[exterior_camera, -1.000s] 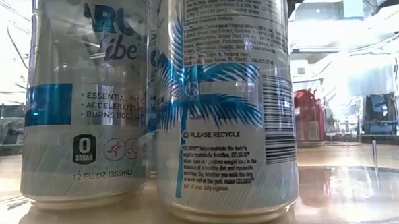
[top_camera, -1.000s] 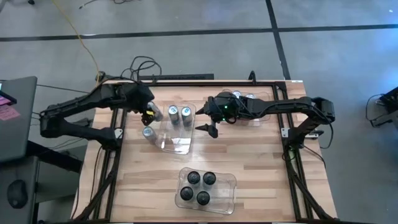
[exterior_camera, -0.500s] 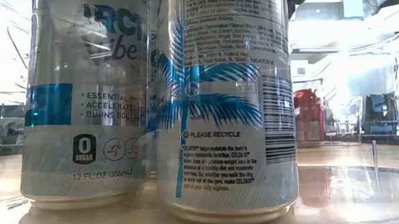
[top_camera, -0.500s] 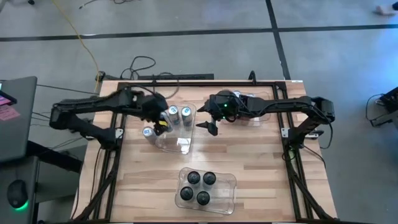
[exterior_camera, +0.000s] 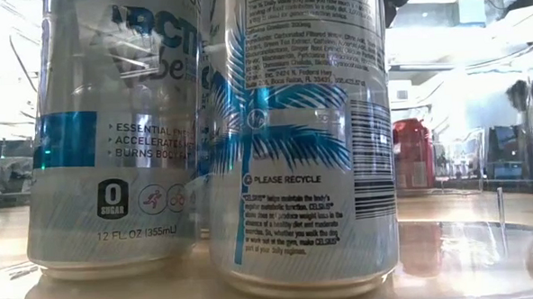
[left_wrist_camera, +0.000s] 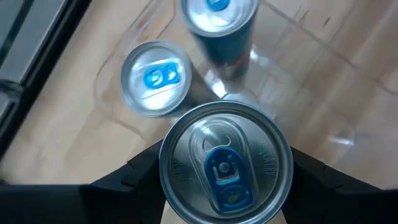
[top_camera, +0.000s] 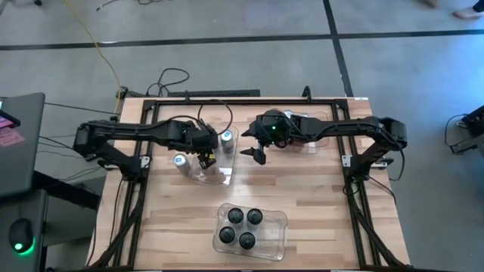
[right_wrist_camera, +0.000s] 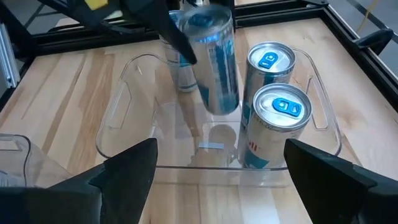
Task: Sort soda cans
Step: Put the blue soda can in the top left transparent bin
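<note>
Soda cans were spread over 3 clear bins on the worktop [top_camera: 318, 196]. With the middle bin [right_wrist_camera: 124, 99] as landmark: 2 silver-blue cans [right_wrist_camera: 273, 124] stood upright inside it, touching or nearly so, and 1 more silver-blue can [top_camera: 180, 161] stood on the worktop just outside its left edge. The left tool [right_wrist_camera: 177, 37] hung over this bin, clamped on a silver-blue can [left_wrist_camera: 225, 163] held upright above the bin's floor, beside the 2 standing ones. The right tool [top_camera: 253, 154] hovered just beyond the bin's right edge, fingers wide apart and empty. 4 dark cans [top_camera: 240, 227] sat in a bin [top_camera: 278, 240] on the near side of the middle bin. A red can [exterior_camera: 413, 154] stood in a bin to its far right.
</note>
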Robot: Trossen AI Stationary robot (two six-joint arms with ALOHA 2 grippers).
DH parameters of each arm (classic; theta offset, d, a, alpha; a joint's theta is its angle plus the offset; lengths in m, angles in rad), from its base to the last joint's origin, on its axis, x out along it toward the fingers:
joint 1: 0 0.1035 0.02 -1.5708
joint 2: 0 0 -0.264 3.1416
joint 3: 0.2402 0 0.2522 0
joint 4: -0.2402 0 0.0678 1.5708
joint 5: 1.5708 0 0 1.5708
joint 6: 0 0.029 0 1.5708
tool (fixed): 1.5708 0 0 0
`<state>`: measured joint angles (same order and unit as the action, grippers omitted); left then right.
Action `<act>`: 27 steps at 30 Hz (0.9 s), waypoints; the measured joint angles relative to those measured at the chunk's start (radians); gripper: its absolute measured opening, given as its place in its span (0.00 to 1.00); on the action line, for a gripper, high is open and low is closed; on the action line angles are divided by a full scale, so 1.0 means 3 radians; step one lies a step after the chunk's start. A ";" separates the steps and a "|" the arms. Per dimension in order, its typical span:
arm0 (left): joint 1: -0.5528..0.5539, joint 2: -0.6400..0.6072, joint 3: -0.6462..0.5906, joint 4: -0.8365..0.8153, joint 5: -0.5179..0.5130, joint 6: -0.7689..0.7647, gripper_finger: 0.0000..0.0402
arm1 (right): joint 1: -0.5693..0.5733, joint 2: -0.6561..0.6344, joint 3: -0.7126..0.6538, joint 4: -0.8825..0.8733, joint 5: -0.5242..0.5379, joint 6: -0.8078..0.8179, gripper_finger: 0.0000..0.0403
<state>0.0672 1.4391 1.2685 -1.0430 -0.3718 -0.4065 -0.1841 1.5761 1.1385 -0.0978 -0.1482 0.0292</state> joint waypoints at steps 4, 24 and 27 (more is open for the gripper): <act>-0.0003 0.0000 -0.0131 0.0164 0.0022 -0.0043 0.57 | 0.0001 0.0000 0.0000 -0.0012 -0.0001 -0.0001 0.91; 0.0100 -0.0008 -0.0639 0.0599 0.0248 -0.0175 0.67 | 0.0001 0.0000 0.0000 -0.0020 -0.0016 0.0017 0.91; 0.0111 0.0001 -0.0656 0.0608 0.0238 -0.0156 0.70 | 0.0001 0.0000 0.0000 -0.0019 -0.0015 0.0017 0.91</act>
<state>0.1005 1.4395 1.0717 -0.8605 -0.3005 -0.4533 -0.1837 1.5761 1.1385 -0.1036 -0.1528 0.0341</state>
